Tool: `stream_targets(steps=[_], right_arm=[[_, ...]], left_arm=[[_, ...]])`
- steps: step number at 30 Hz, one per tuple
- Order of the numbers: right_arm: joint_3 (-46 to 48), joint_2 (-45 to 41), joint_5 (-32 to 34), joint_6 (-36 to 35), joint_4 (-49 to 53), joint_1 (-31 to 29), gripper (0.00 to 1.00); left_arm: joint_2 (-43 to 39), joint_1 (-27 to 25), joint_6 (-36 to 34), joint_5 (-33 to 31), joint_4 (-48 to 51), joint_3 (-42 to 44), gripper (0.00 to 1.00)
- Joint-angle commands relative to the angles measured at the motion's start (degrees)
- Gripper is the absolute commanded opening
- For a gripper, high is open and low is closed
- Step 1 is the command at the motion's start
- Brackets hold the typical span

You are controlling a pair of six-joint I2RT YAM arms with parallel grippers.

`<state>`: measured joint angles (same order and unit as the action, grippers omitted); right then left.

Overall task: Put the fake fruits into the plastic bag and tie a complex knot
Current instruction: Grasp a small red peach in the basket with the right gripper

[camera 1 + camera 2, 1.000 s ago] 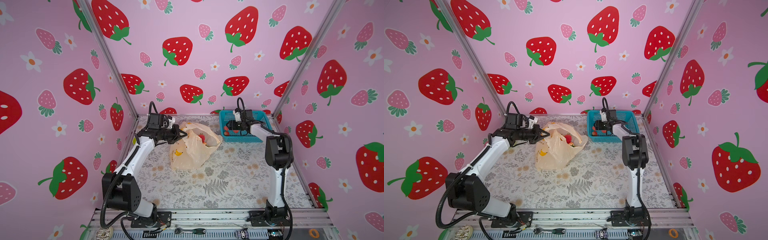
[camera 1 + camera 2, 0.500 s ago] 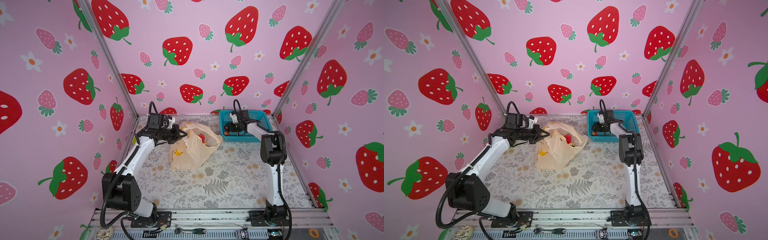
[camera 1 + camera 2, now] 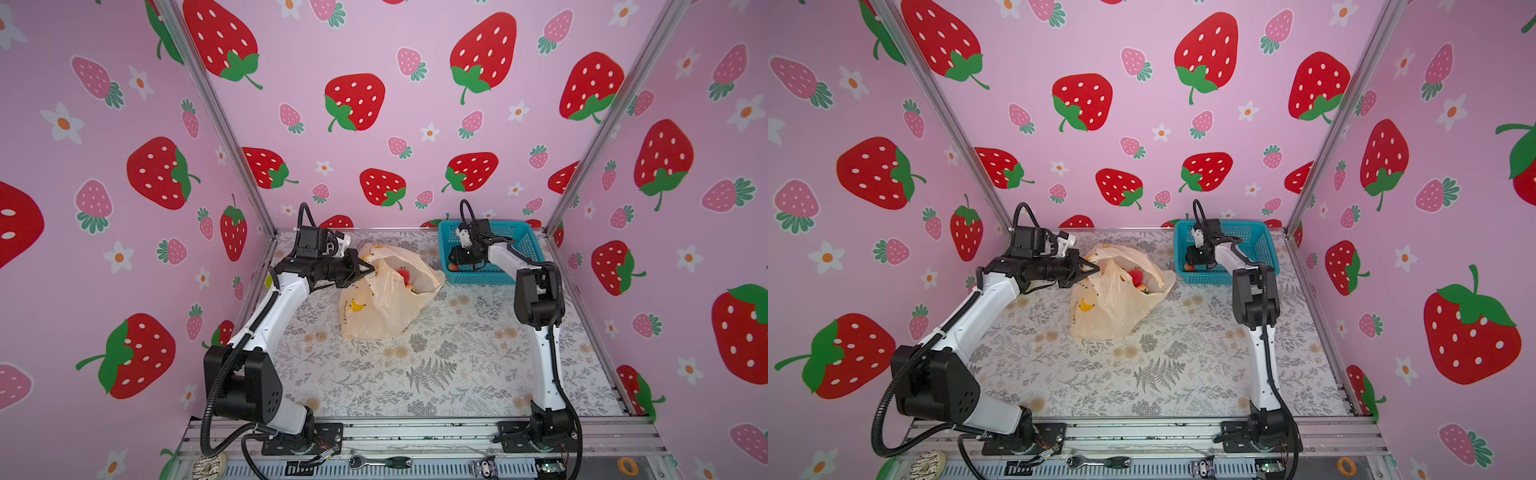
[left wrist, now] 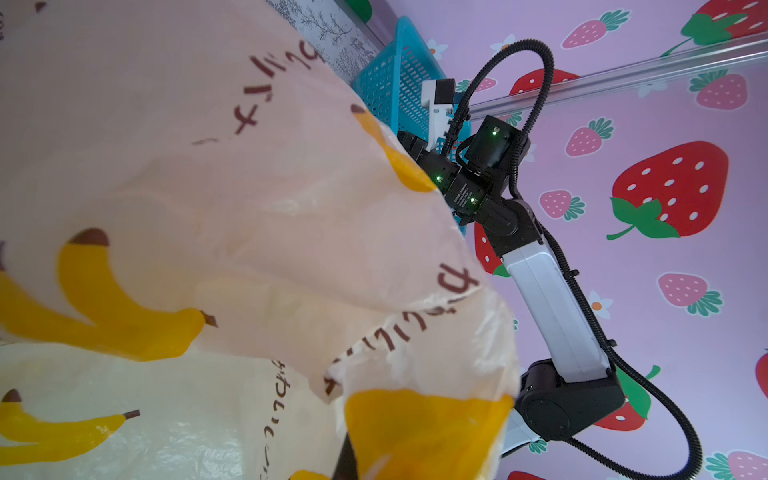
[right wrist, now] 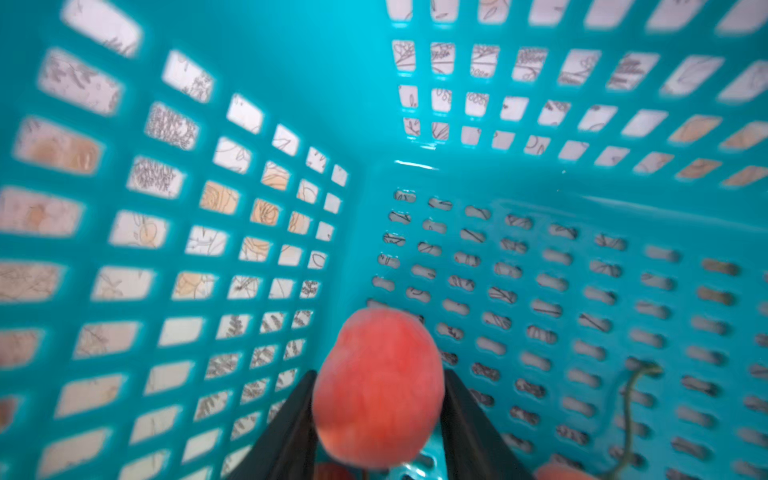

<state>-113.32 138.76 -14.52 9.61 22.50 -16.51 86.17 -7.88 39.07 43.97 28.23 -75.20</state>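
Note:
The plastic bag (image 3: 382,303) (image 3: 1113,307) lies on the floral mat, pale peach with printed bananas, its mouth open toward the blue basket. Red fake fruits (image 3: 403,275) (image 3: 1136,276) show inside the mouth. My left gripper (image 3: 368,268) (image 3: 1094,268) is shut on the bag's near rim and holds it up. In the left wrist view the bag (image 4: 249,208) covers the jaws. My right gripper (image 3: 455,266) (image 5: 380,374) reaches down into the basket. Both its black fingers press the sides of a red-pink fake fruit (image 5: 378,386).
The blue mesh basket (image 3: 519,241) (image 3: 1254,237) (image 5: 540,178) stands at the back right corner. Another red fruit (image 5: 557,471) with a green stem lies on its floor. Metal posts frame the cell. A ratchet wrench (image 3: 380,461) lies on the front rail.
My right gripper has shifted slightly left and lower inside the basket, and its jaws have narrowed onto the red-pink fruit. The left arm and the bag have not moved.

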Motion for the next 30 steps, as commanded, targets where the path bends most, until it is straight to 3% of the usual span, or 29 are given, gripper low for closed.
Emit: stream_targets(steps=[1, 6, 17, 27, 30], right_arm=[[-1.73, -0.26, 0.21, -0.73, 1.51, -0.36, 0.42], [1.68, -6.59, -1.39, 0.21, -3.19, -0.12, 0.35], [33.73, -34.05, -9.72, 6.74, -30.70, 0.43, 0.31], [52.60, -50.98, -15.94, 8.75, -34.84, -1.40, 0.31], [59.95, -55.40, -14.41, 8.66, -35.97, -3.80, 0.31]], left_arm=[[-0.74, -0.09, 0.04, 0.48, -0.40, 0.14, 0.00], [-0.89, -0.12, 0.04, 0.60, -0.39, 0.07, 0.00], [-0.95, -0.08, 0.14, 0.77, -0.37, 0.14, 0.00], [-1.12, -0.15, 0.22, 0.68, -0.51, 0.14, 0.00], [-1.22, -0.13, 0.38, 0.62, -0.66, 0.19, 0.00]])
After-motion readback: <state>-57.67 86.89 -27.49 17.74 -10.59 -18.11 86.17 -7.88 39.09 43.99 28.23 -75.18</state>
